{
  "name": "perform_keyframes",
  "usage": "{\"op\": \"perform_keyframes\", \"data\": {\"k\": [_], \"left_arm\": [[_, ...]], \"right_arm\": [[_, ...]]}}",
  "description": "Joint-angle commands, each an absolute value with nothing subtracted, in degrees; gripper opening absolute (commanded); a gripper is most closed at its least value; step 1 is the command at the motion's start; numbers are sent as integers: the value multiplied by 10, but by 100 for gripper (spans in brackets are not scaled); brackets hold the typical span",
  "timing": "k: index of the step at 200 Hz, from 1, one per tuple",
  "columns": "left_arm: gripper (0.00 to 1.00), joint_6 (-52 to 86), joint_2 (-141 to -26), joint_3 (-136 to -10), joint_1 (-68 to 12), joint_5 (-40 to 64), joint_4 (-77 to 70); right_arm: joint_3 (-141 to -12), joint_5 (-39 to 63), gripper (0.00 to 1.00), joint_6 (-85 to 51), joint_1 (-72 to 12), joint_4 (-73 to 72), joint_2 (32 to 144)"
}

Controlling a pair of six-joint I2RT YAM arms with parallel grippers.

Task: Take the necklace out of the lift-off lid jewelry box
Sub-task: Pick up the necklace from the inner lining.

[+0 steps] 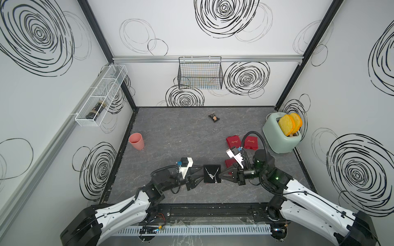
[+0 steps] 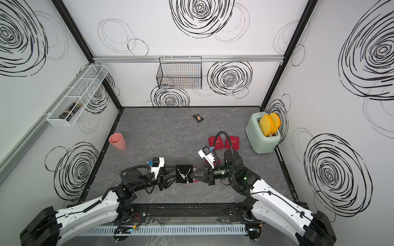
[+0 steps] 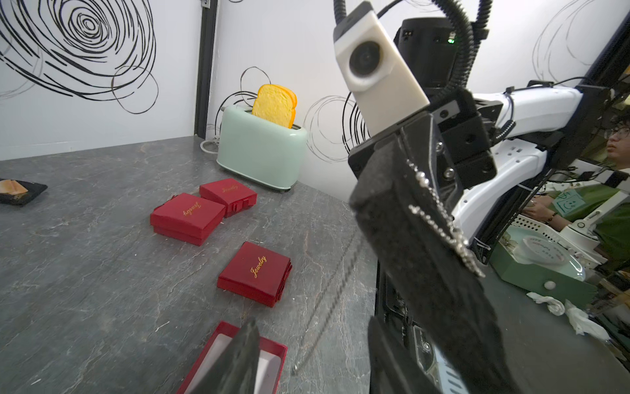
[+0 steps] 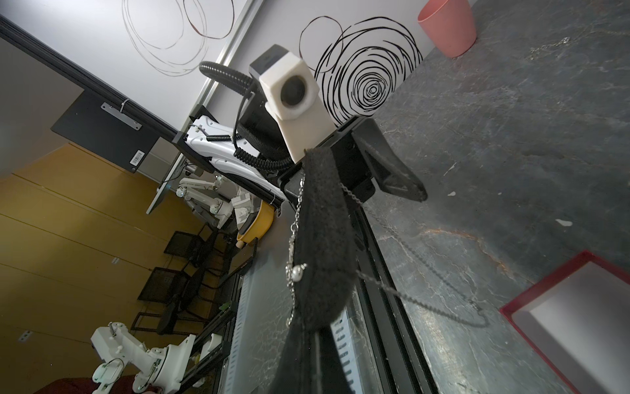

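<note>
Necklace point(image 1: 213, 174): light, limp, snag-prone chain on foam pad point(image 1: 207, 178) | right jaws pinch pad's 3 o'clock edge | left jaws spread at 9 o'clock | best hold, probably: its slack hanging underneath

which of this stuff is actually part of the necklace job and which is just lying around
Job: necklace, black foam pad carrying it, open red box, left gripper, right gripper.

Lying about: closed red boxes, pink cup, toaster, snack packet, black wire basket, white wire rack.

We see two white arms point(image 1: 138, 201) with black joints point(image 1: 158, 177), ribbed black cables point(image 1: 264, 140), white wrist cameras point(image 1: 187, 163) and one green light point(image 1: 276, 177).
</note>
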State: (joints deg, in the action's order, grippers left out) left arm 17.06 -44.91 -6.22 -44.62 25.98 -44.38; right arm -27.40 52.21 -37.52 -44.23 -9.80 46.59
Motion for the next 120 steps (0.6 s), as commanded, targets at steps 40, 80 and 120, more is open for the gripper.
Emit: {"op": "perform_keyframes", "data": {"k": [40,80,120], "left_arm": [[35,159,-475,-83,-459,285,-507],[0,161,-468,-83,-460,267,-501],[0,145,-445,-99,-458,223,-463]], "right_arm": [[-297,527,1,-379,-473,-123,473],[-295,504,2,-368,-474,-101,463],[-277,501,2,-366,-473,-80,444]]}}
